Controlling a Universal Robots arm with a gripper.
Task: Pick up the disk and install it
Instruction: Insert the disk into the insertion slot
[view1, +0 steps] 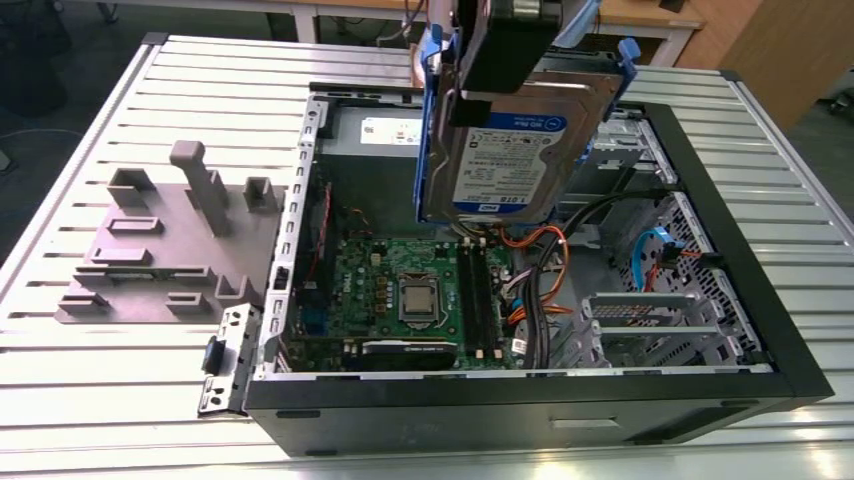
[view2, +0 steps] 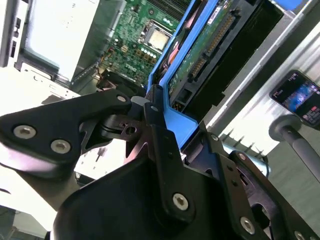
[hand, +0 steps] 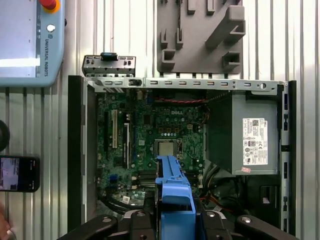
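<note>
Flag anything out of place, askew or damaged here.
Nothing looks damaged or spilled. The disk hangs on edge in the gripper above the open case; a stray phone lies beside the case.

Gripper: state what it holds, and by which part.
The gripper is shut on the disk, clamping the upper end of its blue carrier, above the open computer case.

The disk (view1: 514, 160) is silver, blue-framed; the motherboard (view1: 387, 272) green.
</note>
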